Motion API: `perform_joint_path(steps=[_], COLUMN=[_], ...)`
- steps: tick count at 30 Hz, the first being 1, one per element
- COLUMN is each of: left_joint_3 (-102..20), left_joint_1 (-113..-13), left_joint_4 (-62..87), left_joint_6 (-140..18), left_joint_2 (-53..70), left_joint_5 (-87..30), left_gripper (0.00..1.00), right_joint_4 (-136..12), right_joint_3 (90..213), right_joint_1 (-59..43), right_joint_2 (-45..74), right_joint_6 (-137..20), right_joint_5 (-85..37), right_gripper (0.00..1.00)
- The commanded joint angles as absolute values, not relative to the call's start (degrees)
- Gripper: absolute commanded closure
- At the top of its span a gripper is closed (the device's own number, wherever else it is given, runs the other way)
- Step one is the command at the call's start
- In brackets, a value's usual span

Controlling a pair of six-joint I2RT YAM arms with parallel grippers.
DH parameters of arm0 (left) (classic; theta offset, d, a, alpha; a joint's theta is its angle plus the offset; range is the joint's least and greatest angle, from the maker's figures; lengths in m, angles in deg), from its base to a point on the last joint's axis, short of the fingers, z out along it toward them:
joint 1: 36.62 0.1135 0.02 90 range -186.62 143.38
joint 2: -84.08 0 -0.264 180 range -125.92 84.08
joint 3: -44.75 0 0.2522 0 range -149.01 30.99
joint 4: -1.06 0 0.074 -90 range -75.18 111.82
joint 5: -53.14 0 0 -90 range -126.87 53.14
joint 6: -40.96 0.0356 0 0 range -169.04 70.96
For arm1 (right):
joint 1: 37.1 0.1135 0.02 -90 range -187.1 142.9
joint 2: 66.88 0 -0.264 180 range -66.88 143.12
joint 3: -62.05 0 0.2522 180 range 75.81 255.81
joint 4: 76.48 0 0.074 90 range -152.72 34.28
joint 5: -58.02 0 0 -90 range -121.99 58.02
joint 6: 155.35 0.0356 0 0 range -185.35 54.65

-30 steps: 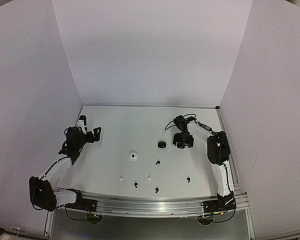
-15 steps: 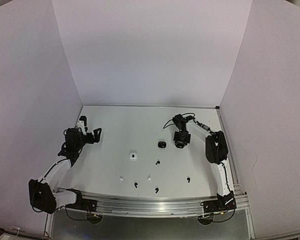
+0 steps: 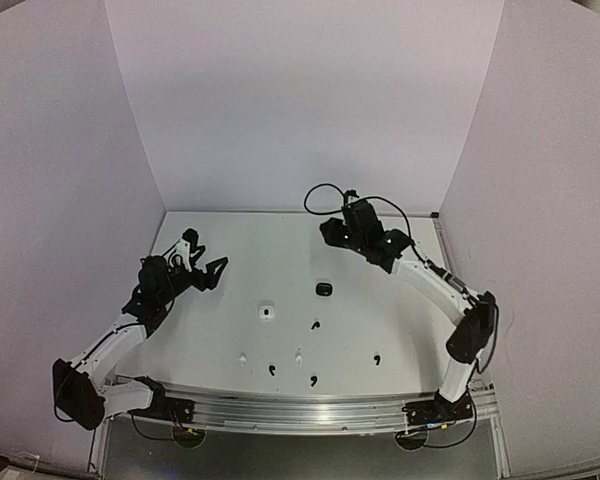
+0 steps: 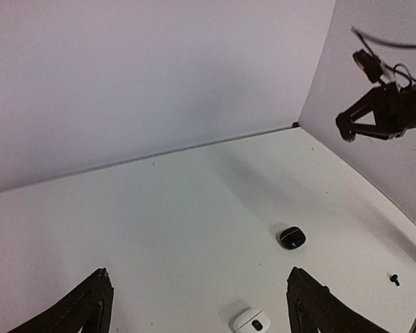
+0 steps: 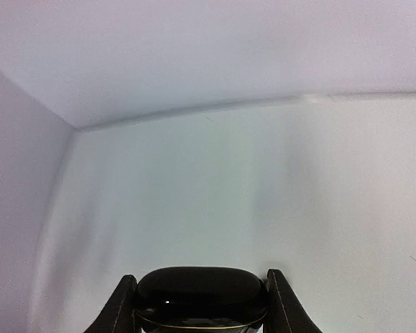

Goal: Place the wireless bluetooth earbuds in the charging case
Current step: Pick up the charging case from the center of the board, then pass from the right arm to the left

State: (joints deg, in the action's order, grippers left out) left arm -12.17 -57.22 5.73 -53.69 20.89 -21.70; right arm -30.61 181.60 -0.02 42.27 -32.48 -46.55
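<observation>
My right claw [image 5: 202, 304] pinching black case [image 5: 202, 286], long axis across jaws, raised over far bench [image 3: 260, 245]. Earbuds [image 3: 315, 325] lie scattered near front edge, well apart from me. Left claw [image 3: 206, 254] spread, empty, similarly distant.

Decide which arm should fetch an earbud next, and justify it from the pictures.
Left, most likely. The left gripper is open and empty above the table, while the right gripper is shut on a black case, raised off the table.

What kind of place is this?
Probably a robot test booth: plain white walls box in a white table, a left arm and right arm are bolted at its near edge, and tiny earbuds lie scattered.
</observation>
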Motion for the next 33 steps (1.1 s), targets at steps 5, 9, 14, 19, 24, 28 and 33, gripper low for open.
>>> perform_joint_path(steps=[5,9,14,19,24,28,33], left_joint_3=[-20.19,-21.15,-22.99,-24.85,-26.33,-26.84,-26.82], left_joint_1=[-65.88,-67.46,-69.86,-71.27,-71.83,-72.04,-72.04], left_joint_4=[-16.6,-25.18,-31.27,-30.83,-29.34,-28.73,-27.05], left_joint_6=[-38.0,-36.03,-34.89,-36.28,-38.45,-38.33,-38.74], left_joint_2=[18.24,15.56,12.26,10.87,10.93,11.59,12.82], left_joint_5=[-18.72,-15.18,-13.23,-12.41,-13.5,-14.12,-14.38], left_gripper=[0.17,0.21,0.33,0.47,0.65,0.88,1.0], right_joint_4=[-78.39,-80.68,-81.92,-83.33,-83.69,-83.89,-83.9], right_joint_3=[175.65,180.39,184.59,184.65,184.39,184.11,183.96], right_joint_1=[14.98,18.28,22.0,23.94,24.56,24.73,24.66], right_joint_2=[35.6,38.8,42.01,42.95,43.28,43.42,43.95], right_joint_6=[-35.3,-33.69,-35.64,-36.34,-35.82,-35.17,-35.04], right_joint_5=[-50.85,-47.71,-47.05,-47.92,-47.87,-47.73,-47.8], right_gripper=[1.0,1.0,1.0,1.0,1.0,1.0,1.0])
